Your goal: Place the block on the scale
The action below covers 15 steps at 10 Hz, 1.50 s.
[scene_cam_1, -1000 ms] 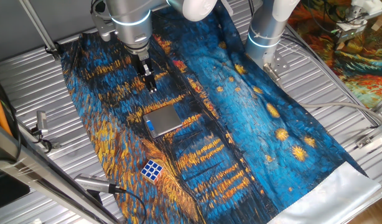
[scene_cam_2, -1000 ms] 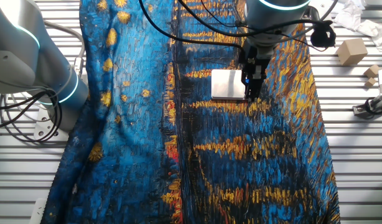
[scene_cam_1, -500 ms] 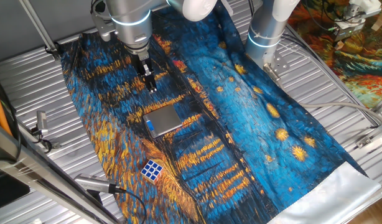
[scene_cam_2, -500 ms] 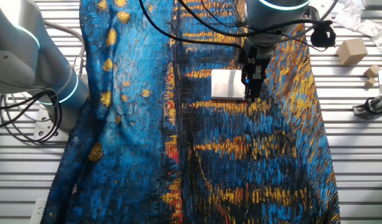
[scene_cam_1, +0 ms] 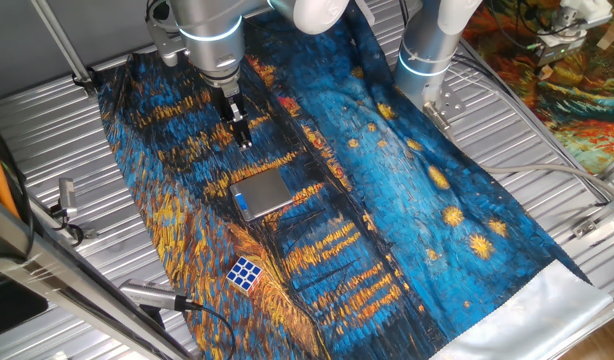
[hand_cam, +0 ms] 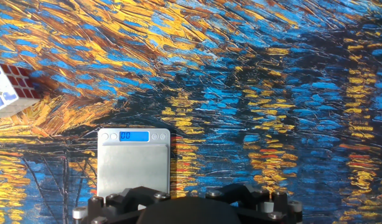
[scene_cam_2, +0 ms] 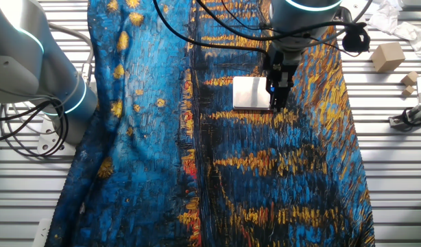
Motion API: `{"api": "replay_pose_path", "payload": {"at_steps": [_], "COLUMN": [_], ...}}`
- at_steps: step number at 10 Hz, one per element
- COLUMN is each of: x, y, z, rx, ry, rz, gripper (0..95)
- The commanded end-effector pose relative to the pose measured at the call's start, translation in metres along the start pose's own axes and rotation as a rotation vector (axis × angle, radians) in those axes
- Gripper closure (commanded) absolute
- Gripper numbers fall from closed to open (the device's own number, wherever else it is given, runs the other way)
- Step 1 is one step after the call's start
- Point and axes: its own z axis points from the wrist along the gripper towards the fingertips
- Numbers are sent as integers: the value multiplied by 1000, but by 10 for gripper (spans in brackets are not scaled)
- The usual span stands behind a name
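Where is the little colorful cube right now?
The block lies on the painted cloth near the front-left edge in one fixed view, apart from the scale, which lies further back. In the hand view it peeks in at the left edge.

A silver-grey arm [scene_cam_1: 209, 30] with a glowing blue ring carries a black hand [scene_cam_1: 242, 133].

The scale [scene_cam_1: 262, 193] lies mid-frame on the cloth [scene_cam_1: 407, 200]; the block [scene_cam_1: 246, 272] sits well apart, below it, lower left; the gripper [scene_cam_1: 243, 135] hangs just above the scale, upper left
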Motion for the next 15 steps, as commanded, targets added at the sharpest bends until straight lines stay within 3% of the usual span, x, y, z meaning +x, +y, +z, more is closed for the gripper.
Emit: {"api": "replay_pose_path", "payload": {"at_steps": [1, 4, 6, 10, 11, 15], "x": [0, 3, 13, 21, 26, 39], "y": [0, -2, -10, -26, -44, -80], "z": [0, 0, 2, -1, -3, 0], "rx": [-12, -7, -7, -9, -11, -17], "ry": [47, 52, 55, 60, 61, 60], "rz": [70, 77, 81, 57, 19, -42], "gripper": [950, 950, 950, 950, 950, 950]}}
